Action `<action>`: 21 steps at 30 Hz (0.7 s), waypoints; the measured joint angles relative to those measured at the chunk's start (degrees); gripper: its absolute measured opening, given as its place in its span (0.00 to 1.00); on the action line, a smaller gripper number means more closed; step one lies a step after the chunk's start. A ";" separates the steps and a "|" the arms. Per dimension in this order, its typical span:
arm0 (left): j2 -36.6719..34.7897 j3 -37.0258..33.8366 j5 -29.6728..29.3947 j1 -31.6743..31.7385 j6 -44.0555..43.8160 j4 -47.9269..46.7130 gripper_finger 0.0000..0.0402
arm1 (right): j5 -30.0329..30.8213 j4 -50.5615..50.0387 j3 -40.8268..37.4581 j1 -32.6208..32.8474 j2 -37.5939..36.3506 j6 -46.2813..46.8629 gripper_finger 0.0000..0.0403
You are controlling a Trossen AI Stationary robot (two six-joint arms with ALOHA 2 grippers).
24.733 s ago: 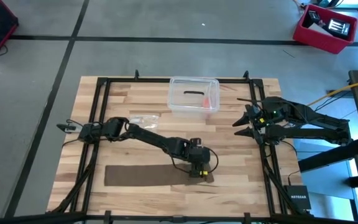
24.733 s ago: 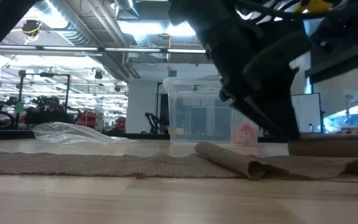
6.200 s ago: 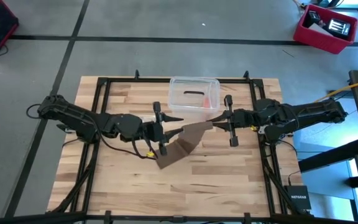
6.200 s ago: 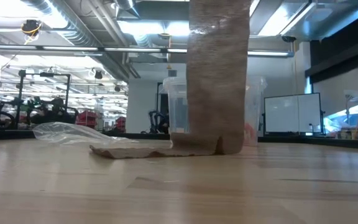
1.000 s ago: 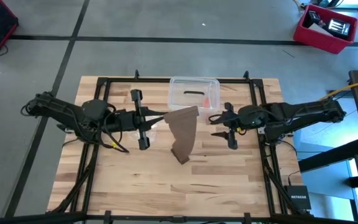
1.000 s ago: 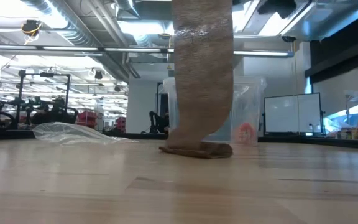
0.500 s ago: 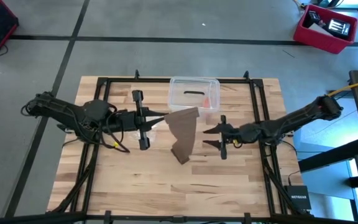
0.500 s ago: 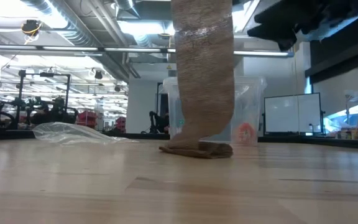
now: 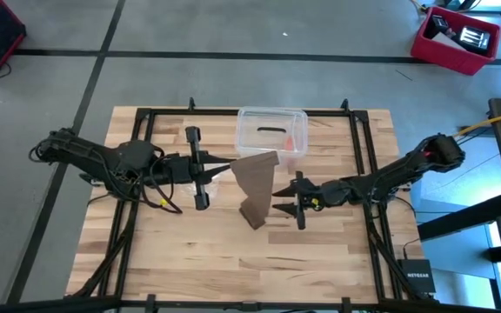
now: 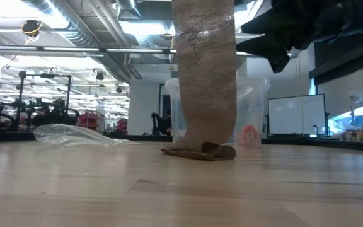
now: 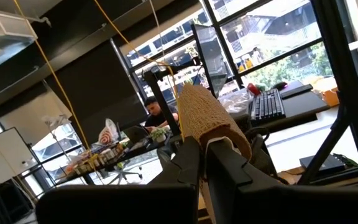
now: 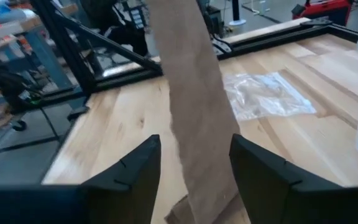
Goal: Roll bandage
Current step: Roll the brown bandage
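brown fabric: one bandage (image 9: 256, 185), two grippers, one plastic box (image 9: 272, 134).

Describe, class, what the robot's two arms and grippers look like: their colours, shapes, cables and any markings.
Both arms are slim, black and jointed. The left gripper and right gripper each end in two flat, tapering black fingers on a crossbar. Black cables bundle along the left arm, with a small yellow tag near its wrist; a small yellow-green spot shows behind the right gripper. No readable markings show.

The bandage (image 9: 256, 184) hangs over mid-desk (image 9: 337, 261), its end on the wood. Behind it, by the rear edge, sits the box (image 9: 271, 133); the bag (image 9: 205, 175) lies to its left.
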 joint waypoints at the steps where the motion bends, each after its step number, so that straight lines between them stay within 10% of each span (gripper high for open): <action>1: 0.00 0.00 0.00 0.02 -0.21 -0.31 0.01 | 0.01 -0.20 0.35 -0.02 0.73 -0.02 0.50; 10: 0.00 0.00 0.00 0.02 -0.43 -0.68 0.01 | -0.47 -0.07 3.79 -0.06 5.56 -4.57 0.62; 21: 0.00 0.00 0.04 0.02 -0.83 -0.66 0.01 | 3.08 11.20 4.33 -0.06 10.53 -18.80 0.49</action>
